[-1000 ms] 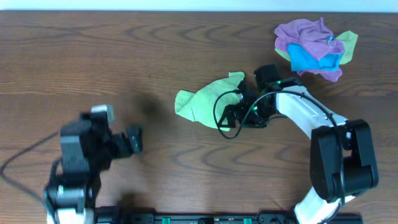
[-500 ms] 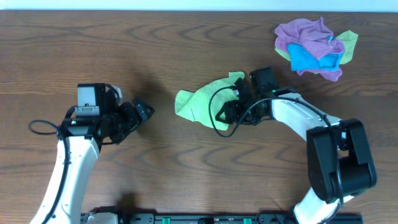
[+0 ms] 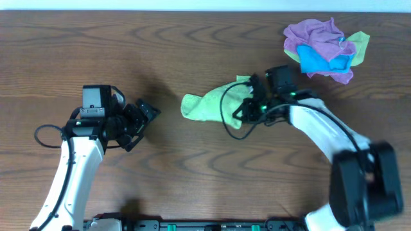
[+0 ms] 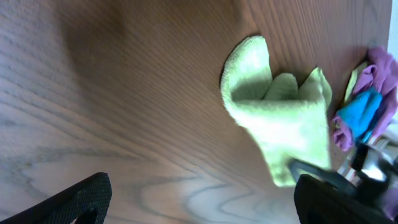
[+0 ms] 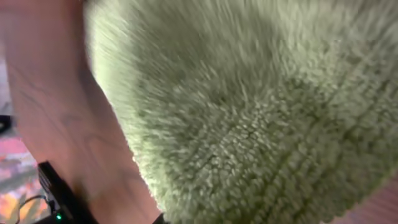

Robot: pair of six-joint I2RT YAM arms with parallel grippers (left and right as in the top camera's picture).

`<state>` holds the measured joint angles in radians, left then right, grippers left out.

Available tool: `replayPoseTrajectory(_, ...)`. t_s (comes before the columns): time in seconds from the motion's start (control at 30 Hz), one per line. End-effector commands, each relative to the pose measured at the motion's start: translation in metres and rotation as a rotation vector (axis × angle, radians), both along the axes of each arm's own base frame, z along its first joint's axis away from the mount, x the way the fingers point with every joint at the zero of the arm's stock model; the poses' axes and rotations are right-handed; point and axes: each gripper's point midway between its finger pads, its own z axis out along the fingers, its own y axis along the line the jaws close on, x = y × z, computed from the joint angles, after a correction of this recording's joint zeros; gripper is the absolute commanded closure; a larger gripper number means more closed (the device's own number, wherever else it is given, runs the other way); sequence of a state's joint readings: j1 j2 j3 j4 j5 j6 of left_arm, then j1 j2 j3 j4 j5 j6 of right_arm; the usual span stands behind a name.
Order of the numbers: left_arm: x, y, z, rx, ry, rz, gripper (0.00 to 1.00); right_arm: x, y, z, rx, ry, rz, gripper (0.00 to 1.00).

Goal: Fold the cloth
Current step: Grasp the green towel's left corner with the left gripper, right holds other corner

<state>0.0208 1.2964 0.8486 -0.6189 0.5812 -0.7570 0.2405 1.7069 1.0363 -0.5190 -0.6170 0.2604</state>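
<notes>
The green cloth [image 3: 204, 103] lies crumpled at the middle of the wooden table. My right gripper [image 3: 244, 108] is shut on its right edge. In the right wrist view the cloth [image 5: 249, 112] fills the frame and hides the fingers. My left gripper [image 3: 142, 126] stands open to the left of the cloth, a short way off, with nothing between its fingers. In the left wrist view the cloth [image 4: 280, 124] lies ahead of the open left gripper [image 4: 202, 199], which is over bare wood.
A pile of purple, blue and yellow-green cloths [image 3: 324, 46] sits at the back right of the table and shows at the right edge of the left wrist view [image 4: 364, 109]. A black cable loops by the right gripper [image 3: 228, 125].
My right gripper has shut on the cloth's right edge and lifted it slightly. The left arm has moved down toward the cloth, staying open.
</notes>
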Motion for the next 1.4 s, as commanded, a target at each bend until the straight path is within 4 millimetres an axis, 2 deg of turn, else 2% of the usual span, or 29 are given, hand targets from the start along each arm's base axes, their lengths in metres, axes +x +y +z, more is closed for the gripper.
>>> replayPoseTrajectory(0.0, 0.003, -0.013, -0.001, -0.036, 0.032, 0.005, 0.05, 0.003, -0.014, 0.036, -0.025, -0.100, -0.044, 0.99)
replayPoseTrajectory(0.13, 0.006, -0.038, -0.011, -0.052, 0.057, -0.033, 0.05, -0.003, -0.028, 0.063, -0.088, -0.176, -0.074, 0.99)
replayPoseTrajectory(0.23, 0.012, -0.062, -0.020, -0.067, 0.053, -0.075, 0.05, -0.008, -0.036, 0.073, -0.118, -0.203, -0.094, 0.99)
replayPoseTrajectory(0.5, 0.015, -0.116, -0.037, -0.127, 0.088, -0.116, 0.05, -0.015, -0.045, 0.071, -0.168, -0.181, -0.112, 0.99)
replayPoseTrajectory(0.77, 0.031, -0.152, -0.031, -0.228, 0.069, -0.054, 0.05, -0.014, -0.046, 0.071, -0.172, -0.187, -0.118, 0.99)
replayPoseTrajectory(0.87, 0.039, -0.159, -0.036, -0.226, 0.045, -0.039, 0.05, -0.013, -0.046, 0.071, -0.172, -0.188, -0.119, 0.99)
replayPoseTrajectory(1.17, 0.053, -0.165, -0.076, -0.212, 0.061, -0.028, 0.04, -0.014, -0.046, 0.071, -0.171, -0.187, -0.117, 0.99)
replayPoseTrajectory(1.3, 0.063, -0.165, -0.084, -0.208, 0.030, -0.014, 0.00, -0.015, -0.044, 0.071, -0.162, -0.181, -0.112, 0.99)
replayPoseTrajectory(1.37, 0.069, -0.163, -0.085, -0.195, 0.006, 0.000, 0.07, -0.017, -0.045, 0.070, -0.164, -0.173, -0.111, 0.99)
